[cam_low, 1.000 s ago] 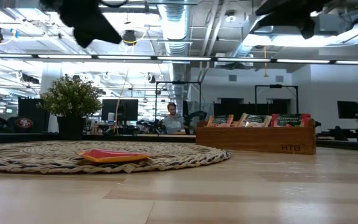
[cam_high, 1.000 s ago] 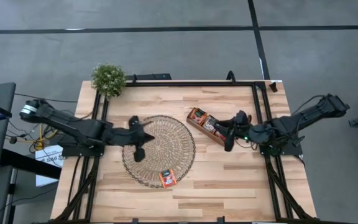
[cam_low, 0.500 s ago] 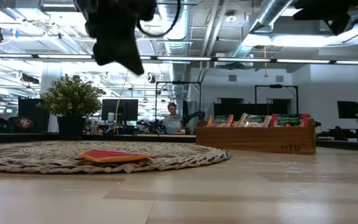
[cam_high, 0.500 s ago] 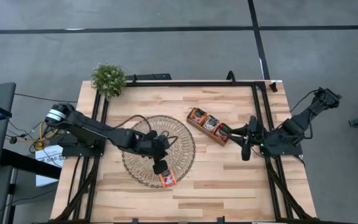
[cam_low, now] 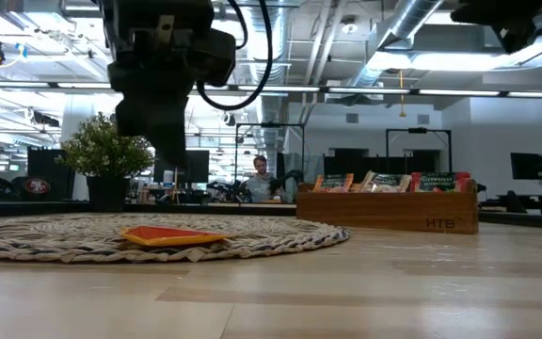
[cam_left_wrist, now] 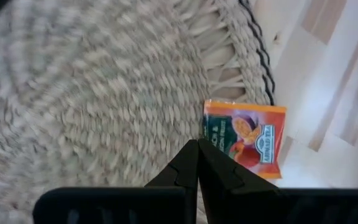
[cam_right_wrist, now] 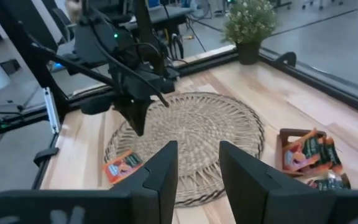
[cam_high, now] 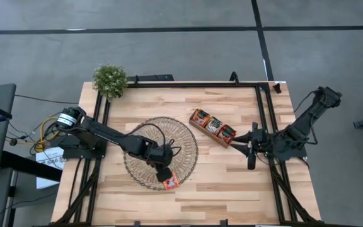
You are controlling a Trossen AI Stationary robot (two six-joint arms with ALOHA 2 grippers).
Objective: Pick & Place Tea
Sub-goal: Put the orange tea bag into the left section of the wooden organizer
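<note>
One red-orange tea sachet (cam_high: 170, 181) lies flat on the near right rim of the round wicker mat (cam_high: 161, 151); it also shows in the low view (cam_low: 172, 235) and the left wrist view (cam_left_wrist: 247, 138). My left gripper (cam_high: 164, 170) hangs shut just above the mat, beside the sachet (cam_left_wrist: 197, 146), and clear of both in the low view (cam_low: 170, 155). More sachets stand on edge in the wooden tray (cam_high: 213, 127). My right gripper (cam_high: 246, 151) is open (cam_right_wrist: 197, 163) and waits near the table's right side, high beside the tray's right end.
A potted plant (cam_high: 109, 79) stands at the far left corner. The tray (cam_low: 389, 209) sits right of the mat, set at an angle. Bare wood lies along the near edge and between tray and right arm's base. A person (cam_low: 262, 179) sits in the room behind.
My left gripper has moved from the mat's left part across it toward the near right rim and come down close over the sachet. My right gripper has drawn back from the tray toward the table's right and near side. The sachet has stayed put.
</note>
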